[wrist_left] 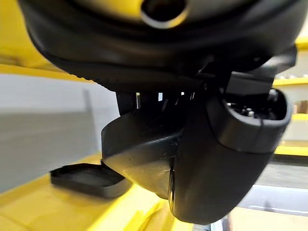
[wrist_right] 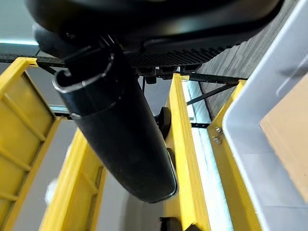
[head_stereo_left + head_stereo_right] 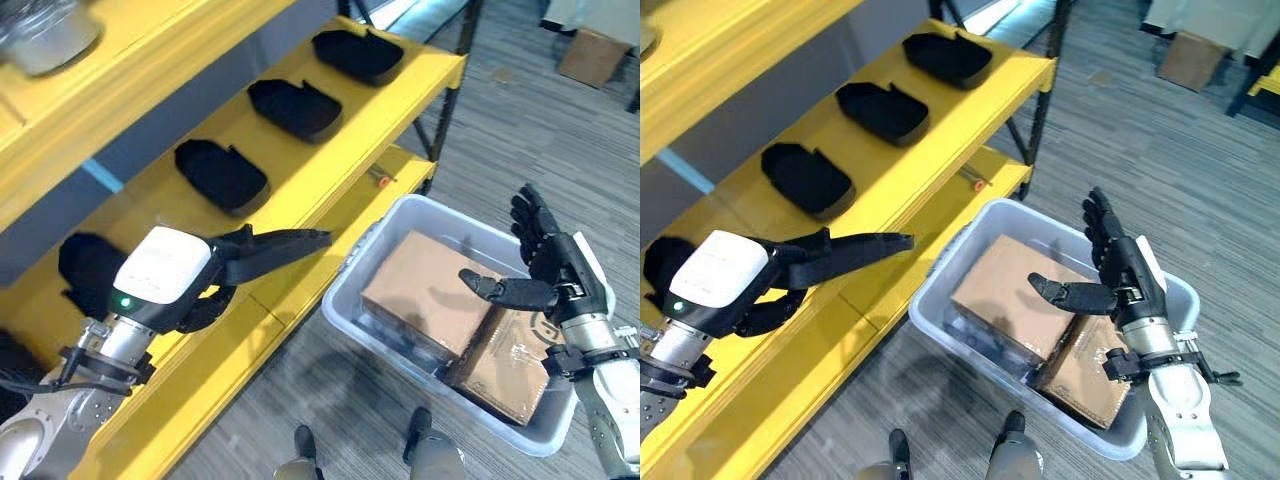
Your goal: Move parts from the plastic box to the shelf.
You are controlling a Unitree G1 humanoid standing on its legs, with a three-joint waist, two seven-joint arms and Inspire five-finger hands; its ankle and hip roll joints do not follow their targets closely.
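Nearest me, on the grey floor beside the shelf, sits the plastic box (image 3: 398, 232), a pale translucent bin whose long wall runs just beside the front edge of the lower yellow shelf (image 3: 300, 270). Inside it lie two brown cardboard boxes: one cardboard box (image 3: 425, 290) fills the half toward the shelf, and the second cardboard box (image 3: 512, 365) lies tilted in the near corner on my right, touching the first. I can read no writing on either one. My right hand (image 3: 555, 265) hovers over the box's right side with its fingers (image 3: 530, 215) straight and spread wide, the thumb (image 3: 505, 290) stretched out above the first cardboard box; it holds nothing and I cannot tell if the thumb touches the cardboard. My left hand (image 3: 185, 275), with its white cover on the back, hangs above the front edge of the shelf board, its fingers (image 3: 285, 245) closed around a black part that points toward the plastic box. Farther along the shelf board, three black parts (image 3: 222, 175) lie in a row running toward the far corner, well apart from each other, and another black part (image 3: 85, 265) sits behind my left hand. At the far edge of the floor stands a cardboard carton (image 3: 595, 55).
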